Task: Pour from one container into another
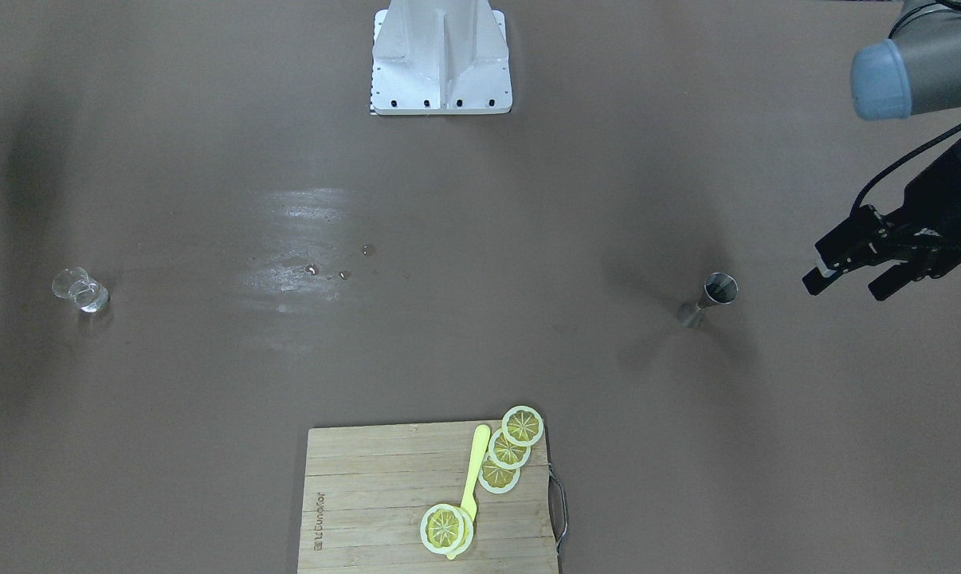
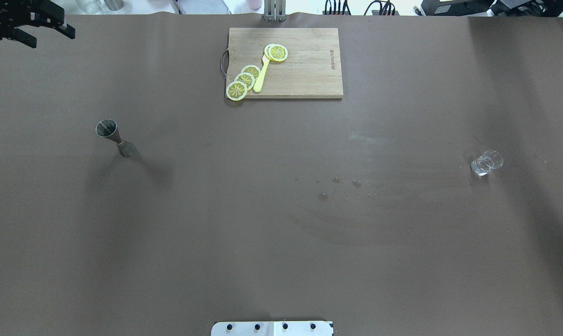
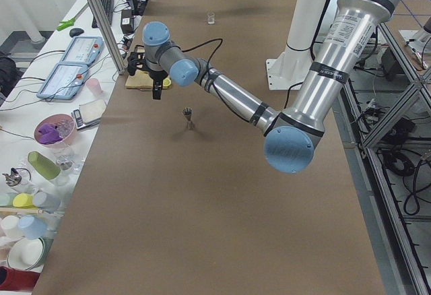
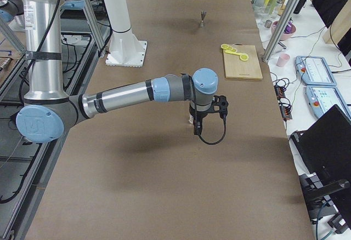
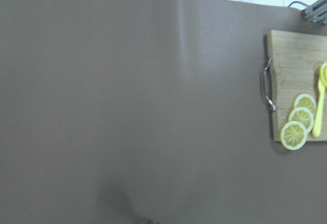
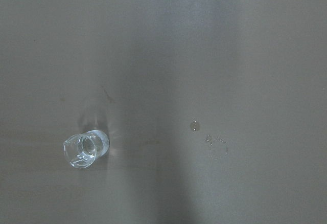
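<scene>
A steel jigger [image 1: 711,296] [image 2: 111,135] stands upright on the brown table on my left side. My left gripper [image 1: 847,287] [image 2: 50,38] hovers well off to the outer side of it, open, with nothing between its fingers. A small clear glass [image 1: 82,288] [image 2: 487,162] stands far away on my right side. In the right wrist view the glass [image 6: 84,148] lies below the camera at the lower left. My right gripper [image 4: 196,129] shows only in the exterior right view, hanging above the table near the glass. It is open.
A wooden cutting board [image 2: 309,79] [image 1: 369,510] with lemon slices [image 2: 244,80] and a yellow utensil [image 2: 261,77] lies at the far middle edge. Several water drops [image 2: 330,186] [image 6: 194,126] dot the table centre. The robot base [image 1: 442,56] stands at the near edge.
</scene>
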Robot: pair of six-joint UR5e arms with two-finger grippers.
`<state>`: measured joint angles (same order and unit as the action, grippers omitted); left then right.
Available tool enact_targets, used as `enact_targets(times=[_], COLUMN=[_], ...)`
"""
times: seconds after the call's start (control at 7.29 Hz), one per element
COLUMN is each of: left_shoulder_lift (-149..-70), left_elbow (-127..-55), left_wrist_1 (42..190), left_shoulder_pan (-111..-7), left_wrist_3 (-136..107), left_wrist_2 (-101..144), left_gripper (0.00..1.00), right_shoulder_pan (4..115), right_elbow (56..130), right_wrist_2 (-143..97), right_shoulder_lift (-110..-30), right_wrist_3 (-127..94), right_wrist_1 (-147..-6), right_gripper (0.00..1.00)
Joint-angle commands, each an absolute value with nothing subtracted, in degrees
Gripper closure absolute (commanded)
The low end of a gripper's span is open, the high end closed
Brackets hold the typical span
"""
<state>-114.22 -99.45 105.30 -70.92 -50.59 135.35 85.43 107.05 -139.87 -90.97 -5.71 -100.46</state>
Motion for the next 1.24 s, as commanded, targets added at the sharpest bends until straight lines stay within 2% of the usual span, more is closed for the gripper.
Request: enact_targets(times=[0.0,0.41,0.82,1.1], left_shoulder_lift=[-116.28,-115.67,-107.79,-99.88], left_elbow=[-101.41,-108.61,-116.78,-117.07], left_wrist_1=[107.76,107.49,110.02,116.59], left_shoulder_pan=[-68.31,-57.78,-43.47,-36.33], left_wrist_3=[-55.37,-59.23,-67.57,-75.8], left_wrist_2=[124.44,100.27,76.29,64.47], left_gripper=[0.02,0.02,0.02,0.02], right_shoulder_pan=[85.43,85.43,85.43,85.34], right_elbow=[107.05,107.05,107.14,107.05], right_wrist_2=[-139.83,-139.83,-139.92,-139.92], right_shoulder_lift=[-90.88,-90.88,-90.88,-90.79], right_wrist_3=[-5.71,-5.71,-5.71,-5.71], right_wrist_1=[-100.46,-100.46,-100.46,-100.46], right_gripper=[0.0,0.0,0.0,0.0])
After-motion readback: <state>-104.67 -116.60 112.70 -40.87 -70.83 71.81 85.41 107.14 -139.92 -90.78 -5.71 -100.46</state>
